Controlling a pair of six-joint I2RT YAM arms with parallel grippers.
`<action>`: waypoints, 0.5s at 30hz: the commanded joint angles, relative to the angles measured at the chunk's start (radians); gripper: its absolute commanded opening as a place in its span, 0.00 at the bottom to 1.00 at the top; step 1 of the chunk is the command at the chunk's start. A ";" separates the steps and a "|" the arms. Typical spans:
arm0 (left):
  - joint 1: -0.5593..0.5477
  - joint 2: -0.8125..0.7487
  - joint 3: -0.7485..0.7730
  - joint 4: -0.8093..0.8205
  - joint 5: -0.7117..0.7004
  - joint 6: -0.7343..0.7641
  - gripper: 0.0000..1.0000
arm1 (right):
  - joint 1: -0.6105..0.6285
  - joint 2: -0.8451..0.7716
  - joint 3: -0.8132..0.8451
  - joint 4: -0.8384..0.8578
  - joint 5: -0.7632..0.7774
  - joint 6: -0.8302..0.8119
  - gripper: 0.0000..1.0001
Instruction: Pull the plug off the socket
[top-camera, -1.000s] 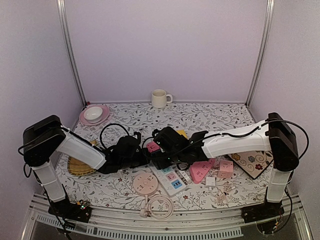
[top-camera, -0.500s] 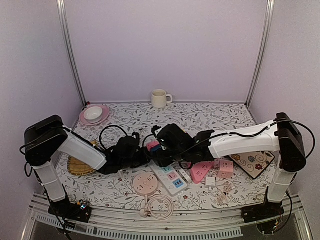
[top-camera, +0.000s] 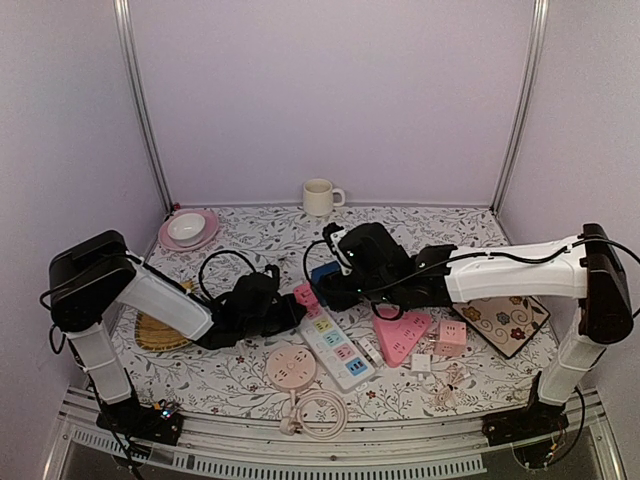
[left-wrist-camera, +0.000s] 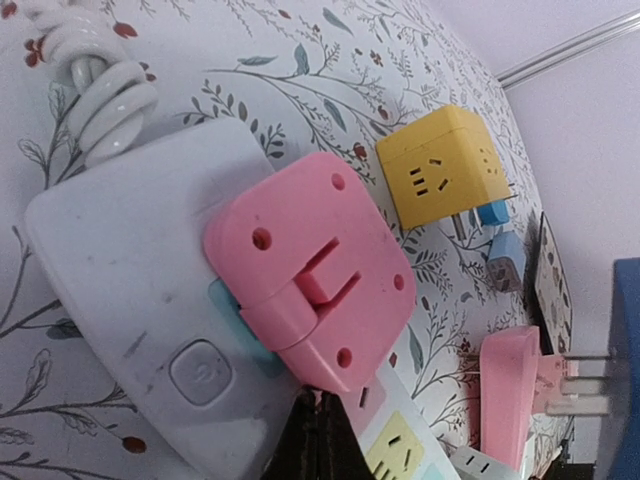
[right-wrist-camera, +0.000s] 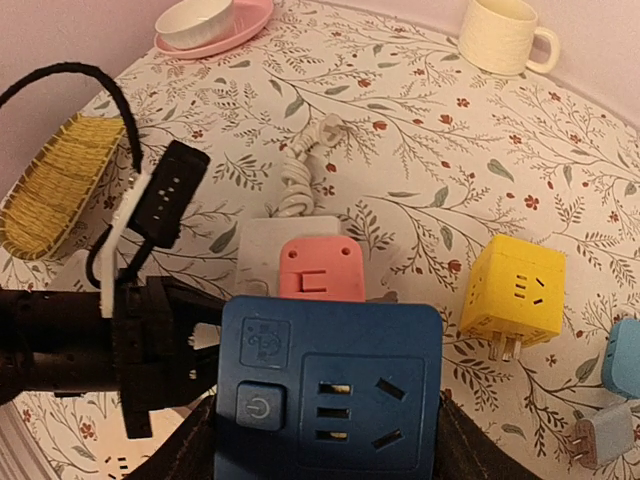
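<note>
Plainly, the blue plug (right-wrist-camera: 330, 392) is the thing that matters here, and it sits in the right pincer (top-camera: 338, 283), pinched on its two sides with its socket face turned up to the wrist camera. It hangs above the desk (top-camera: 430, 232), just past the strip (top-camera: 340, 352) on the far side and a little toward the robot's right. In the left wrist view its prongs (left-wrist-camera: 578, 372) show bare, with air around them and no socket on them, so I judge the pull itself done.

The strip's long axis runs on a slant in the top view, from its far-left end to its near-right end. At that far-left end the pink plug (left-wrist-camera: 310, 270) sits seated in it. The left pincer (top-camera: 283, 312) is pressed together and lies low at that same end, just beside the pink plug. It looks to be pinning the strip down, though its contact with the casing is too dark to be sure of.

So the relation to mind is this: the blue plug lies up and away from the strip and is in the right arm's keeping, while the left arm is nearer the strip. What seems left is to carry the plug clear and set it on bare desk. A drift back toward the near-left would bring it over the pink plug and the left pincer.
</note>
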 joint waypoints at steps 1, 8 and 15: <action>0.003 -0.002 -0.040 -0.117 -0.014 0.044 0.00 | -0.063 -0.041 -0.071 0.009 -0.028 0.047 0.43; 0.000 -0.039 -0.043 -0.125 -0.026 0.061 0.00 | -0.146 -0.010 -0.138 0.015 -0.069 0.098 0.43; 0.001 -0.050 -0.039 -0.132 -0.031 0.070 0.00 | -0.199 -0.009 -0.187 0.017 -0.097 0.113 0.57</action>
